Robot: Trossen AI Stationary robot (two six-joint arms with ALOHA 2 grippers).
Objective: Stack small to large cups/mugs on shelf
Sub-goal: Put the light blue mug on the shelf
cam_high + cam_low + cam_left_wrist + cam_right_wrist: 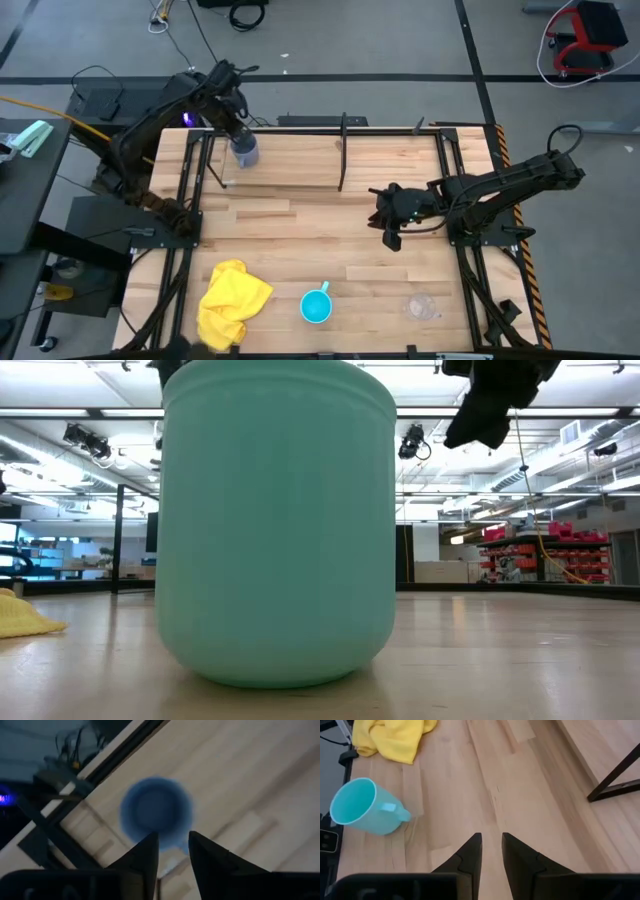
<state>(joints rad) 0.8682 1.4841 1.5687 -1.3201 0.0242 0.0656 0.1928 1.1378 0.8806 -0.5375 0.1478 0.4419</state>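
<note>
The grey-blue mug [244,151] stands upright on the left end of the shelf [300,160], a light plank on thin black posts at the table's far side. My left gripper [233,132] is right above it, part open. In the left wrist view the mug's mouth [156,812] faces the camera just beyond my gripper [173,842]. The cyan mug [316,305] stands near the table's near edge and fills the low view [275,520]. The clear cup [422,306] stands to its right. My right gripper [390,232] hovers over the middle right, empty, its fingers a narrow gap apart [491,840]. My left gripper comes at the grey-blue mug from above, pointing down. Its two fingers stand either side of a pale blue part [174,851] at the mug's rim, on the side nearest the gripper. Whether that part is the handle or the wall, I cannot tell. The mug stays upright on the shelf.
A crumpled yellow cloth [232,300] lies at the near left, left of the cyan mug [365,807]. A black shelf post [341,150] stands at the shelf's right end, another shows in the right wrist view [615,780]. Black frame rails [185,200] run along the table's left and right edges.
</note>
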